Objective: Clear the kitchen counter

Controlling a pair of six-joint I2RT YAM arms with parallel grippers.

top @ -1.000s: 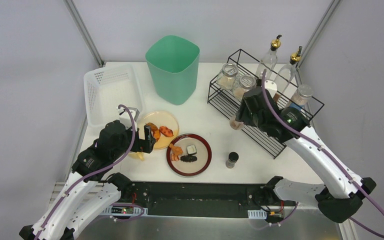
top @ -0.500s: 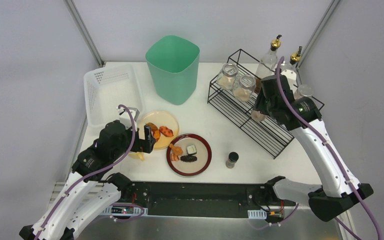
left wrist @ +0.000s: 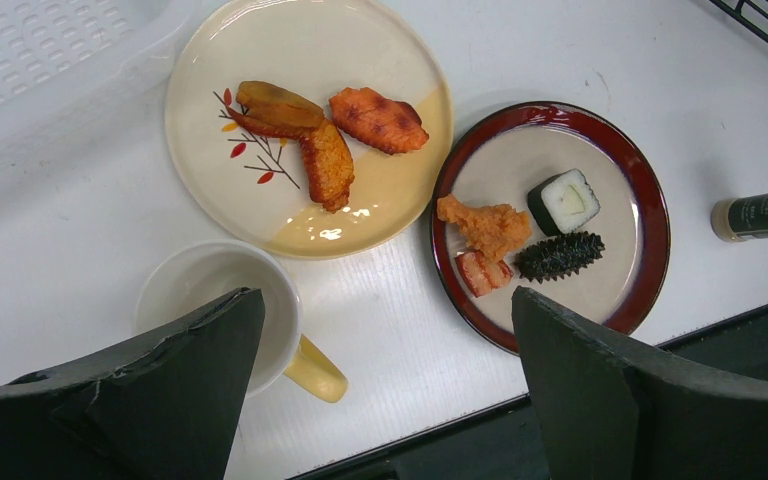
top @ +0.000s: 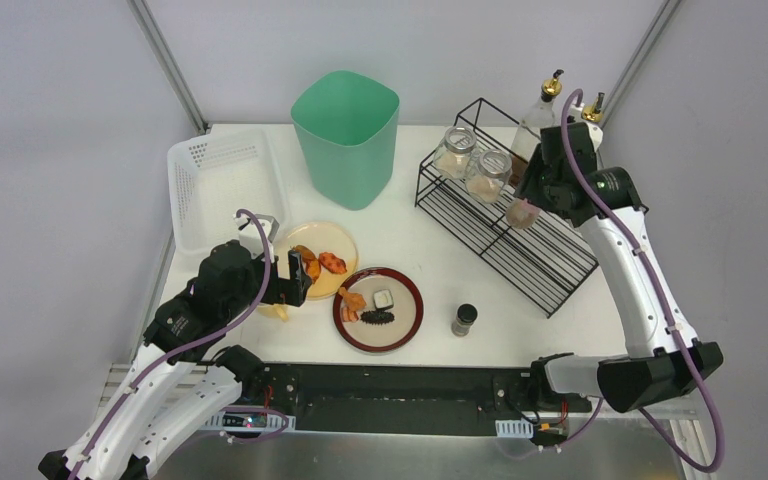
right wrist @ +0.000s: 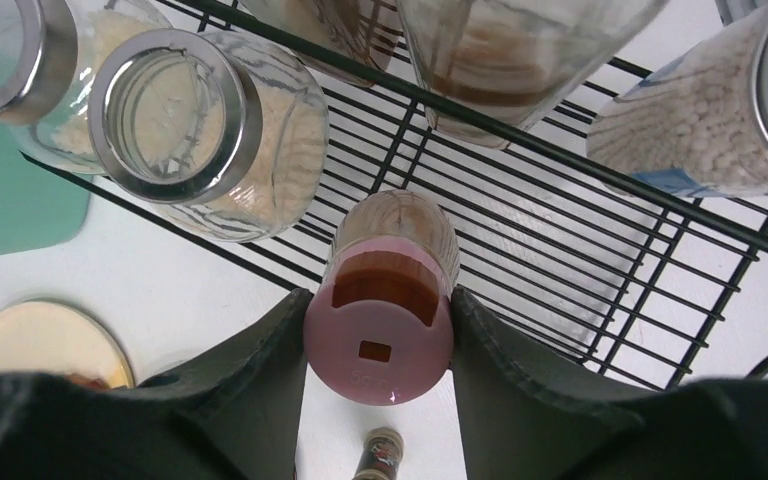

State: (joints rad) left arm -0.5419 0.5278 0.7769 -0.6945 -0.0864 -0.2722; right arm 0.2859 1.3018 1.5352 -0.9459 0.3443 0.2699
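Surface (top: pixel 410 230), white and wide, runs from the arms' bases to the far wall and carries everything in view. Compared with a second ago, the right arm has swung from the near left part of the wire rack (top: pixel 520 255) a little way back and to the right, taking the pink-lidded jar (top: pixel 523 213) with it. The right end effector (top: pixel 527 208) is clamped on that jar above the rack, beside two glass jars (top: pixel 487 172) at the rack's far left. The left arm has not shifted: the left end effector (top: pixel 295 275) hangs over the near left of the surface, jaws wide apart and empty.

The right wrist view shows the grip plainly: both fingers (right wrist: pixel 270 370) of the right end effector (right wrist: pixel 378 335) press the sides of the pink-lidded jar (right wrist: pixel 378 345), whose reddish-brown contents show through the glass above the rack's bars (right wrist: pixel 560 250). Whether the jar touches the bars cannot be told.

The left wrist view, with the left end effector (left wrist: pixel 385 305) open, shows a white mug (left wrist: pixel 215 285) with a yellow handle that the top view largely hides under the arm. It also shows grilled pieces on the cream plate (left wrist: pixel 200 70), and a rice roll and fried bits on the red-rimmed plate (left wrist: pixel 650 190).

The top view takes in the green bin (top: pixel 347 135), the white basket (top: pixel 222 185) at far left, and a small dark-capped bottle (top: pixel 465 319) standing near the red-rimmed plate (top: pixel 412 298).
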